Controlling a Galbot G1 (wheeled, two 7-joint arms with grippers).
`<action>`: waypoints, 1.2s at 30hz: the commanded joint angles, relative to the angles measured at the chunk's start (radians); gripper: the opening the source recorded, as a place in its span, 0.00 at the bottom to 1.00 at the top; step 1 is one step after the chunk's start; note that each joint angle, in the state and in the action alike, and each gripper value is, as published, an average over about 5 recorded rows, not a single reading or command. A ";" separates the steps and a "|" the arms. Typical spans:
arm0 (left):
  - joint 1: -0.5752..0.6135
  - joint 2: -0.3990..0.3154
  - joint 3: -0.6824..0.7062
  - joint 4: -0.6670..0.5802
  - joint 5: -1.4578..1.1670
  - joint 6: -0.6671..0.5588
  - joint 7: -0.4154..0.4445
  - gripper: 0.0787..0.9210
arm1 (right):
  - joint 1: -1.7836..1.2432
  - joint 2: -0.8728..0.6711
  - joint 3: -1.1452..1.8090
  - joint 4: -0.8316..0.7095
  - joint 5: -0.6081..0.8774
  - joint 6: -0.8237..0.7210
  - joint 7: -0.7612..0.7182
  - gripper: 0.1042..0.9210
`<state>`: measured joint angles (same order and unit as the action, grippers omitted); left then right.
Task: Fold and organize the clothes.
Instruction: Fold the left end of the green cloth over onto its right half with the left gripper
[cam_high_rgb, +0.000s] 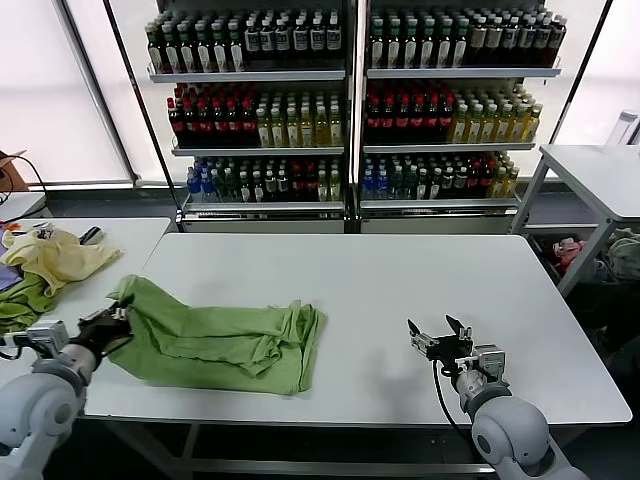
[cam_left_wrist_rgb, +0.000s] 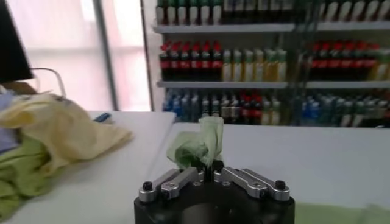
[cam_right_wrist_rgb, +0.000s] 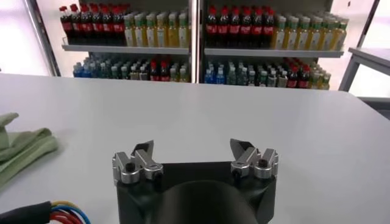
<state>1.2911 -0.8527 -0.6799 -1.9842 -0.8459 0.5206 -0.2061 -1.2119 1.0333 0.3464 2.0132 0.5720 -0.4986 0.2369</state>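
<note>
The lime-green T-shirt (cam_high_rgb: 225, 340) lies partly folded and rumpled on the left half of the white table (cam_high_rgb: 400, 290); no printed graphic shows. My left gripper (cam_high_rgb: 112, 322) is shut on the shirt's left edge at the table's front left corner. In the left wrist view a bunched tuft of green cloth (cam_left_wrist_rgb: 198, 145) stands up between the closed fingers of the left gripper (cam_left_wrist_rgb: 206, 171). My right gripper (cam_high_rgb: 440, 338) is open and empty, low over the table at the front right, well apart from the shirt. In the right wrist view (cam_right_wrist_rgb: 194, 149) the shirt's edge (cam_right_wrist_rgb: 21, 152) shows at the left.
A second table (cam_high_rgb: 90, 240) stands at the left with a pale yellow garment (cam_high_rgb: 55, 258) and a darker green cloth (cam_high_rgb: 20, 305) on it. Shelves of bottles (cam_high_rgb: 345, 100) stand behind. A grey table (cam_high_rgb: 600, 170) is at the back right.
</note>
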 joint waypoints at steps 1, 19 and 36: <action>-0.029 -0.205 0.301 -0.245 -0.032 -0.006 -0.015 0.05 | 0.003 -0.002 -0.002 0.004 -0.001 0.001 0.000 0.88; -0.258 -0.370 0.618 0.121 0.147 -0.048 -0.024 0.05 | 0.006 0.001 -0.009 -0.015 -0.008 0.007 -0.001 0.88; -0.058 -0.207 0.397 -0.246 0.039 -0.053 0.091 0.48 | 0.010 0.009 -0.009 -0.037 -0.013 0.007 -0.003 0.88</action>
<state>1.1163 -1.1382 -0.1474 -2.0149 -0.7295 0.4853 -0.1594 -1.2030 1.0405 0.3381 1.9794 0.5593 -0.4917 0.2342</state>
